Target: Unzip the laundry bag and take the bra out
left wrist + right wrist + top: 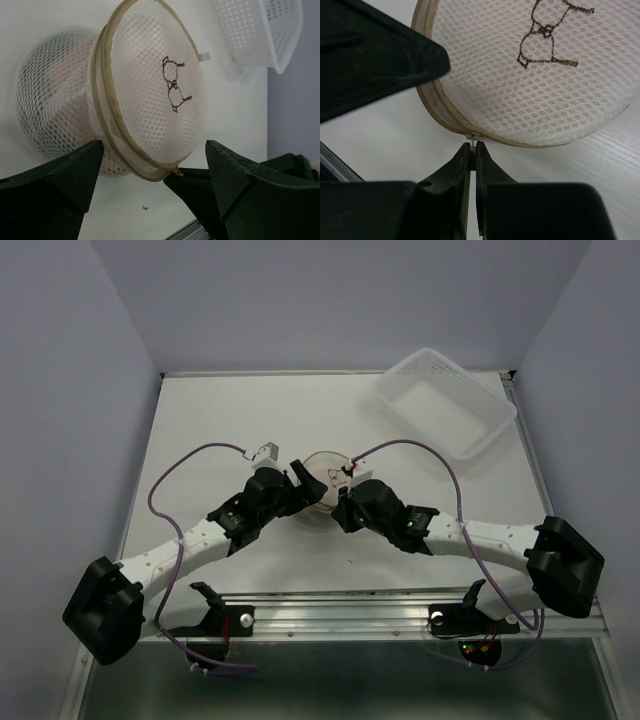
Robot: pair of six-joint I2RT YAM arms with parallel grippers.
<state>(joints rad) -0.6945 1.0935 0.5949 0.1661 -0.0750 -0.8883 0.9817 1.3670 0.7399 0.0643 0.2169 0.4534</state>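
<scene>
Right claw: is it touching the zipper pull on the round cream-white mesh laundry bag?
Touching: the right wrist view shows the right claw shut on the small tan zipper pull.

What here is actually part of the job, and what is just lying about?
Part of the job:
- bag
- zipper pull, pinched in the shut right gripper
- left gripper, open and facing the bag

Lying about:
- basket, far right, apart from the bag
</scene>
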